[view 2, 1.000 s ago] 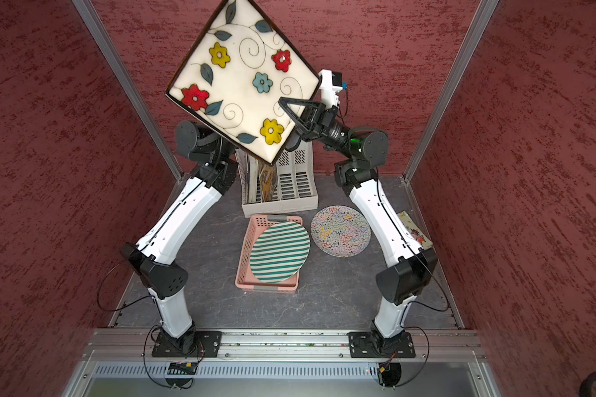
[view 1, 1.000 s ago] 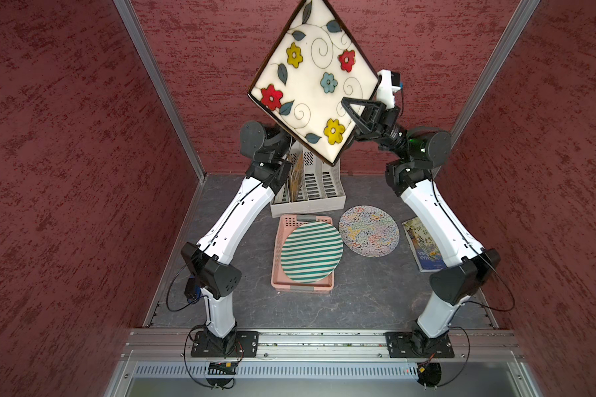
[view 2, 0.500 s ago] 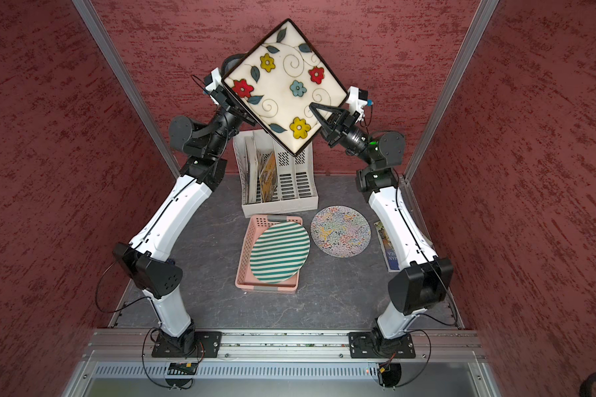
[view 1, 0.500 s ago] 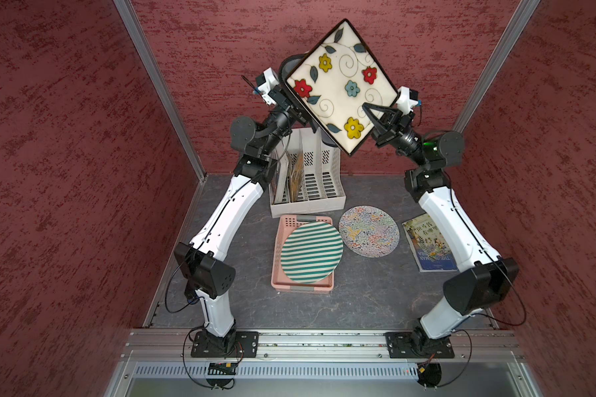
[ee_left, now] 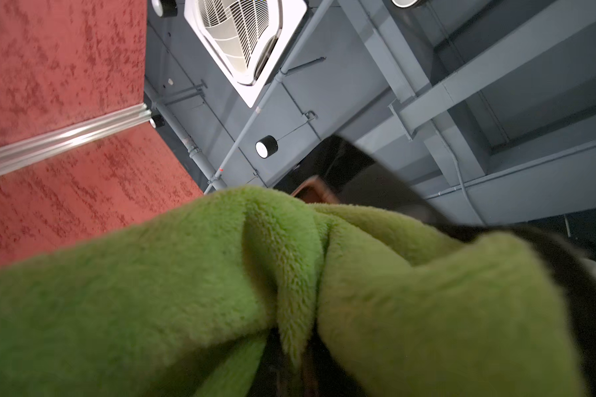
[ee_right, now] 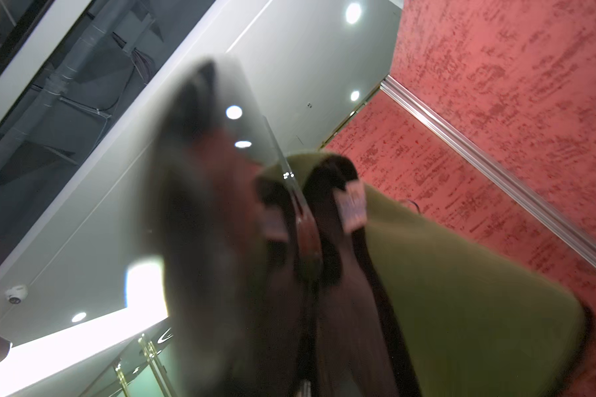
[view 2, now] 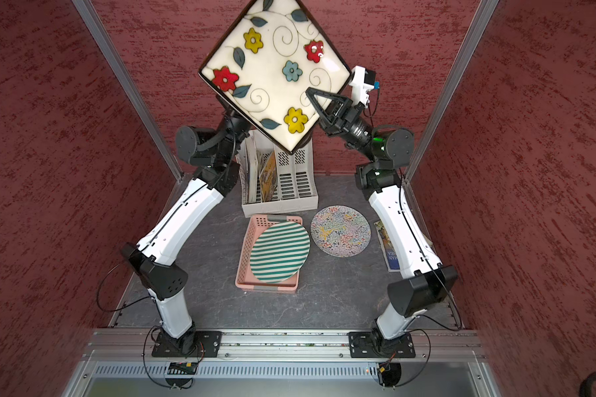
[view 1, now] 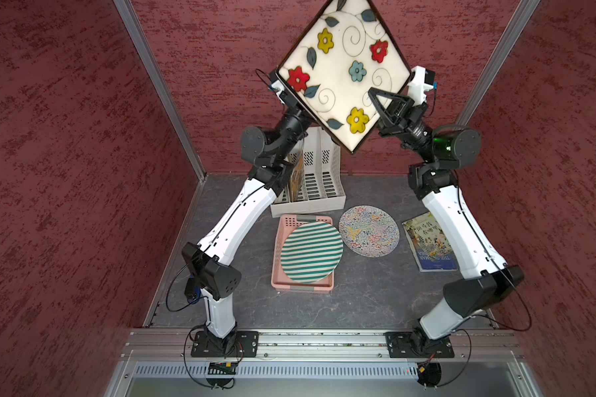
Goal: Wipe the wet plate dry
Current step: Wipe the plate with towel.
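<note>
The plate (view 1: 344, 68) (view 2: 276, 68) is square and cream with painted flowers, and it is held high and tilted in both top views. My right gripper (view 1: 372, 94) (view 2: 310, 92) is shut on its right edge. In the right wrist view the plate's brown rim (ee_right: 308, 237) sits between the fingers (ee_right: 353, 206) of that gripper (ee_right: 310, 213). A green towel (ee_left: 186, 292) (ee_right: 461, 292) lies against the plate's dark back (ee_left: 375, 185). My left gripper (ee_left: 296, 364) is shut on the towel. In the top views the plate hides the left gripper.
Below, a green-striped round plate (view 1: 312, 251) lies on a pink basket (view 1: 279, 223). A multicoloured round plate (view 1: 369, 230) and a book (view 1: 427, 240) lie on the grey table. A white file rack (view 1: 320, 192) stands at the back. Red walls close in on both sides.
Half a second ago the plate was lower and farther back. Now it is raised toward the camera again, with both arms moving along with it. Both grips are unchanged.
</note>
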`<state>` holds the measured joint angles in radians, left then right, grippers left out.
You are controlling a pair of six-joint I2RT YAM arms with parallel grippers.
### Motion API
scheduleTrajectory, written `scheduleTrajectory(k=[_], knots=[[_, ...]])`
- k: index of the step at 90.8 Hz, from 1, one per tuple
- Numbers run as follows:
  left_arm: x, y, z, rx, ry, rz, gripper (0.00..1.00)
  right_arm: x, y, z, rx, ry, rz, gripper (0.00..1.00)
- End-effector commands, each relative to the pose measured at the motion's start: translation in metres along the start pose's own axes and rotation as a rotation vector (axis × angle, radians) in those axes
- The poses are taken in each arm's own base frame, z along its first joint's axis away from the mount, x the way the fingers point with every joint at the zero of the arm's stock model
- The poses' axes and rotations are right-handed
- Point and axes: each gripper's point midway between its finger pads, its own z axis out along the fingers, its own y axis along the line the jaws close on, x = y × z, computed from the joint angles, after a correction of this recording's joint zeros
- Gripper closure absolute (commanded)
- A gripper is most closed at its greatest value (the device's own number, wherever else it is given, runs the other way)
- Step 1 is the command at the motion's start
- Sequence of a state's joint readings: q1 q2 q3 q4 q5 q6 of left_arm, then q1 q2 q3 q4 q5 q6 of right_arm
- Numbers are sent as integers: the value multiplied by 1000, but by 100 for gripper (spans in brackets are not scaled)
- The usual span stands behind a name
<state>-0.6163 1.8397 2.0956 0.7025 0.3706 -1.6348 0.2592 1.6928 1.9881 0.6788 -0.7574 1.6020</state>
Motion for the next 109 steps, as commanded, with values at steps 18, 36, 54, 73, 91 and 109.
scheduleTrajectory(k=[18,36,54,73,91,109], knots=[[37,-26,-31,28,75,50,100,-90,-68,-42,272,-313,-21,100],[26,-13,-68,-181,60,201,100,-78,-81,-70,483,-309,-106,100],[18,55,-116,-610,121,421,100,-47,-86,-79,611,-216,-176,100],[31,112,-133,-941,300,672,100,-21,-82,-74,633,-149,-196,100],[54,151,-128,-1032,457,788,100,-7,-82,-64,614,-129,-179,100],[43,175,-138,-1156,425,809,100,-10,-68,-52,553,-151,-164,100]])
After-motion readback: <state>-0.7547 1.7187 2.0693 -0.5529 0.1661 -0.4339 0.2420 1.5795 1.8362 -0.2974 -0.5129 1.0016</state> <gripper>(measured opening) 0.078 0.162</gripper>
